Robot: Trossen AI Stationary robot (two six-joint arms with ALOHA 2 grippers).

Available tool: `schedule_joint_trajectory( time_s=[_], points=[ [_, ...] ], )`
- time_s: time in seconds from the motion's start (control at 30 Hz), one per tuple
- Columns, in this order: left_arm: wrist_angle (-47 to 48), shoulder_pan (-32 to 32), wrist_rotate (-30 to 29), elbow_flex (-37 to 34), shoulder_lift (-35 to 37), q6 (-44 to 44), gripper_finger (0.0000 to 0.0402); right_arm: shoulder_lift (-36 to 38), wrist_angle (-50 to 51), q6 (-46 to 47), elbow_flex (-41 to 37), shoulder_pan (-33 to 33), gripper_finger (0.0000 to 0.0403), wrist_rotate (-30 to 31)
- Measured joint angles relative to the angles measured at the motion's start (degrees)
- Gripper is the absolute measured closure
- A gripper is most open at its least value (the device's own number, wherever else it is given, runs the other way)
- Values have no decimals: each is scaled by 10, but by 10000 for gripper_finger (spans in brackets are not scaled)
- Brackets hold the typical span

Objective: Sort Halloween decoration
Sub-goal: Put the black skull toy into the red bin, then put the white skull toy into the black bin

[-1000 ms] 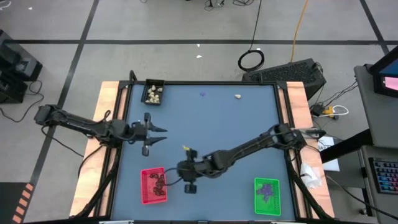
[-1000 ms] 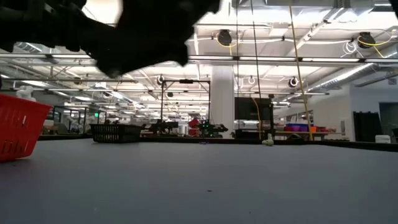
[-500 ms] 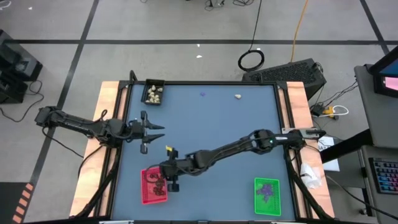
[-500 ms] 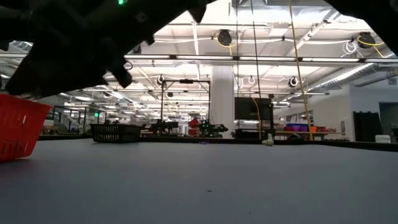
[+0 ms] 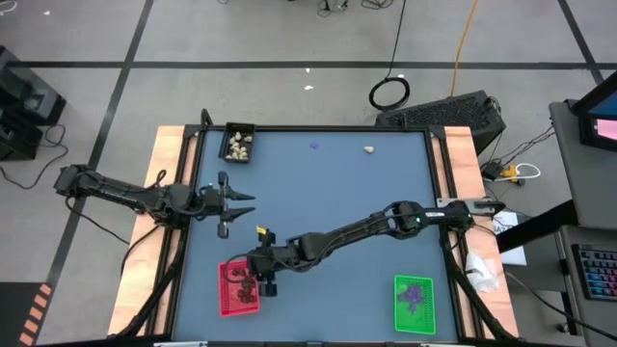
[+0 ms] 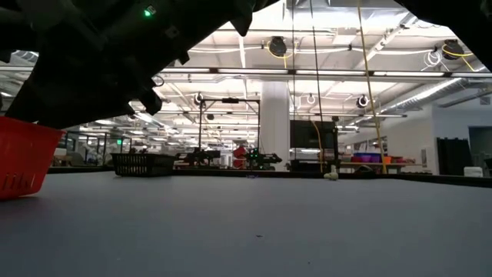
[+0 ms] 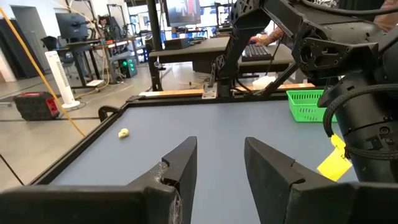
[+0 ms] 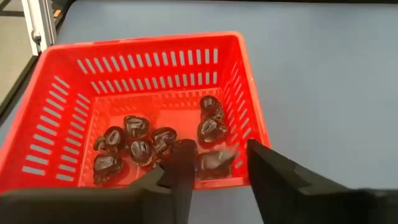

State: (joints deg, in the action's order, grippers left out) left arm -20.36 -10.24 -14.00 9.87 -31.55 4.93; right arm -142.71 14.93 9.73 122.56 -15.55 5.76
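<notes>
Right gripper (image 8: 214, 163) over the red tray (image 5: 227, 302), jaws apart.

The jaws hold nothing; black lumps (image 8: 140, 146) lie in the tray below, one blurred between the fingers. The left gripper (image 5: 246, 204) hangs over the tabletop (image 5: 337, 193) near its left edge, jaws apart and empty. Cream lumps (image 5: 237, 146) fill the black tray (image 5: 226, 154), purple bits (image 5: 415, 292) the green tray (image 5: 429, 318). One cream lump (image 5: 368, 148) and one purple bit (image 5: 314, 146) lie loose at the far edge.

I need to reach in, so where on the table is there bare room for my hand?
The widest bare stretch lies between the cream-white lump near the far edge and the green tray. It is crowded around the red tray, where the right gripper hovers, and near the left gripper below the black tray.
</notes>
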Motion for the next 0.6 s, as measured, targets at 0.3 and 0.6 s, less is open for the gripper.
schedule_joint_trajectory(
  time_s=[0.3, 0.6],
  points=[
    [3, 0, -9, 0, 0, 2, 272, 5, 10, -33, 0, 0, 200, 0],
    [6, 0, -13, 0, 0, 3, 272, 42, 46, -89, 0, -5, 327, 72]
  ],
)
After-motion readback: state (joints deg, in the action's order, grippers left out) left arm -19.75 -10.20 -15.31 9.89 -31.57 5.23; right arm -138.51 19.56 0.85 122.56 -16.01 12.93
